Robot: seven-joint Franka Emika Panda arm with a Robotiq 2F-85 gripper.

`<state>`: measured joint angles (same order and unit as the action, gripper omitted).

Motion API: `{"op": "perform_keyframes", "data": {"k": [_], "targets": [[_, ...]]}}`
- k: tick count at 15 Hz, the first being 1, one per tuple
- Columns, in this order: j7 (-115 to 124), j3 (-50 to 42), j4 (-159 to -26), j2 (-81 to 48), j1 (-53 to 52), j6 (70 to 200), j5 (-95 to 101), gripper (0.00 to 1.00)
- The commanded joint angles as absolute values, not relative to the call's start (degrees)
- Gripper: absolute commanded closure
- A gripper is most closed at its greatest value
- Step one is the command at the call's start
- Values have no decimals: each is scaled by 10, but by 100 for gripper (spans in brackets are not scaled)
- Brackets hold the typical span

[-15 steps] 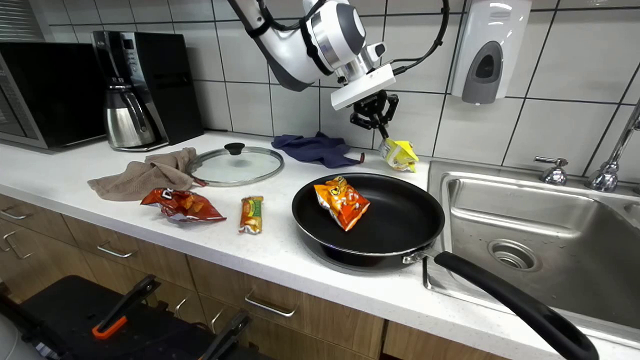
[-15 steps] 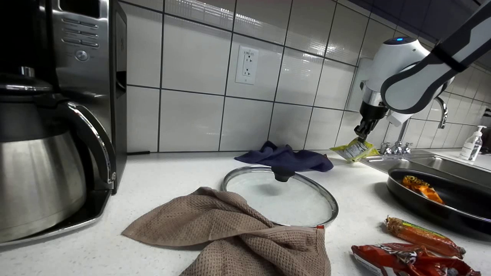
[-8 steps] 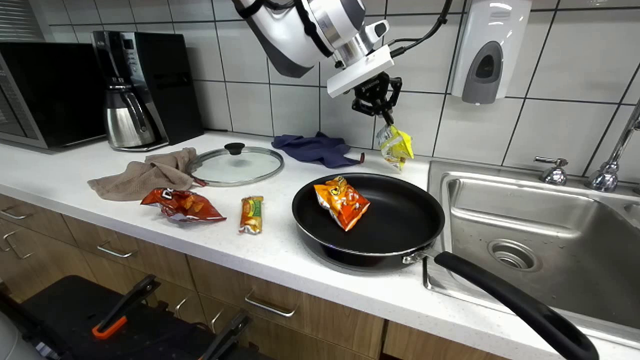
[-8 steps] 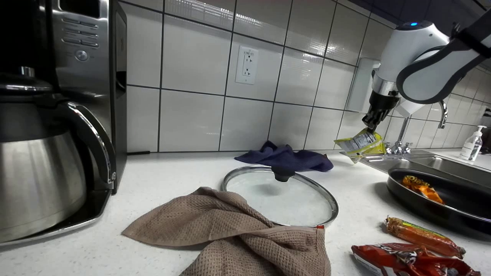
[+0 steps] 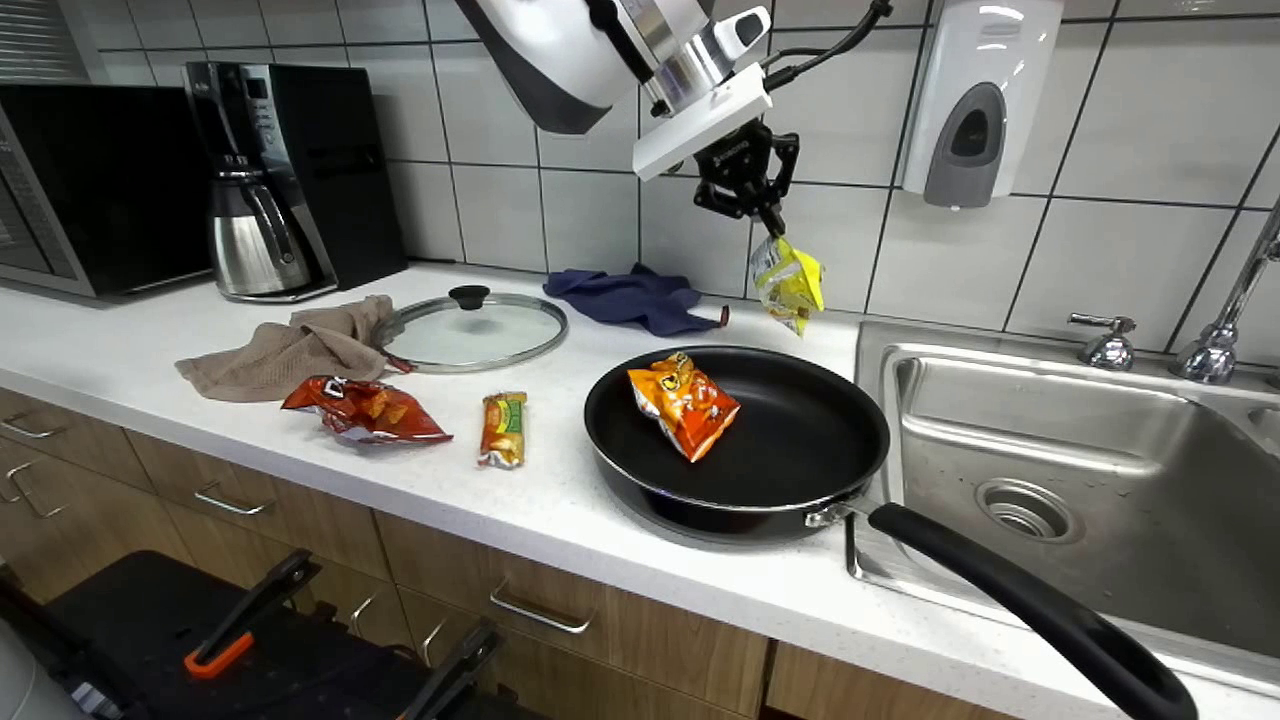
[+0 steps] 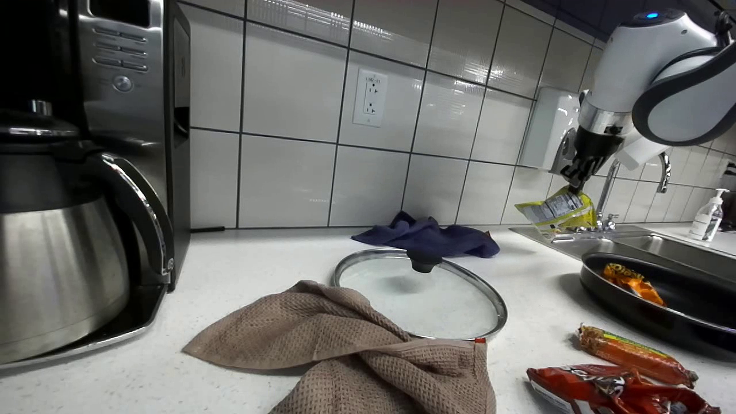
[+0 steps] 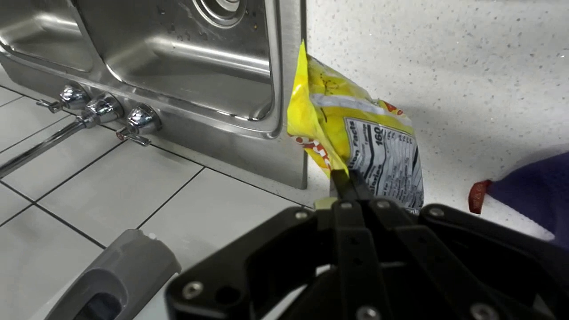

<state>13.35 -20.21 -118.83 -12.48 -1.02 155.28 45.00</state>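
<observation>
My gripper [image 5: 773, 228] is shut on the edge of a yellow snack bag [image 5: 790, 280]. The bag hangs tilted above the counter, behind the pan and beside the sink's corner. In the wrist view the fingertips [image 7: 340, 175] pinch the bag's yellow edge, and its printed nutrition panel [image 7: 384, 155] faces the camera. The bag [image 6: 560, 210] also shows held in an exterior view. A black frying pan [image 5: 800, 430] stands in front of the gripper. An orange snack bag [image 5: 685, 405] lies in the pan.
The steel sink [image 5: 875, 400] and faucet [image 7: 44, 142] adjoin the pan. A soap dispenser [image 5: 985, 100] hangs on the wall. A navy cloth [image 5: 630, 300], glass lid [image 5: 475, 335], brown cloth [image 5: 290, 350], red bag [image 5: 365, 410] and wrapped bar [image 5: 502, 430] lie on the counter.
The gripper has risen with the yellow bag, lifting it off the counter. In an exterior view it has also moved right, toward the sink. The other things have not moved.
</observation>
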Motion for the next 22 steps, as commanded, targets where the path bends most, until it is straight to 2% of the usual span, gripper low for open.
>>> {"op": "perform_keyframes", "data": {"k": [1,7,22], "targets": [[156,-180,-1237,-64,9,1524,470,100],[104,-154,-1274,-17,44,1480,388,100],[63,-127,-1323,54,72,1418,327,100]]}}
